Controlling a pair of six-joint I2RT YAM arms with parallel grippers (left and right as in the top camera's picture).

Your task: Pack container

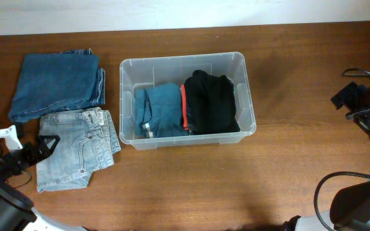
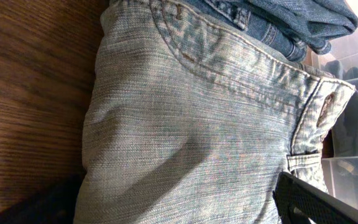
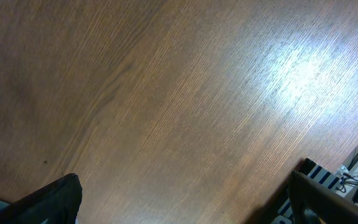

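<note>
The tabletop [image 1: 288, 167] is carrying the container [image 1: 185, 59] at its middle, a blue garment [image 1: 162, 109] and a black garment [image 1: 211, 102] lying inside. Just left of it, light jeans [image 1: 82, 147] are lying under the left tool [image 1: 49, 146], fingers spread wide; the right tool [image 3: 191, 205] — also spread — is hovering over bare wood, well to the container's right.

A: The bench [image 3: 166, 112] is showing brown wood grain and throwing a soft glare. And the container [image 1: 243, 61]?
B: It's reading as translucent plastic, smooth, slightly glossy. The light jeans [image 2: 185, 143] are showing faded denim, coarse ribbed weave, raised stitching.
A: The dark jeans [image 1: 56, 83] are looking like denim too. The black garment [image 1: 211, 102] is looking like matt cloth.
B: The left fingers [image 2: 328, 205] are reading matt black.
</note>
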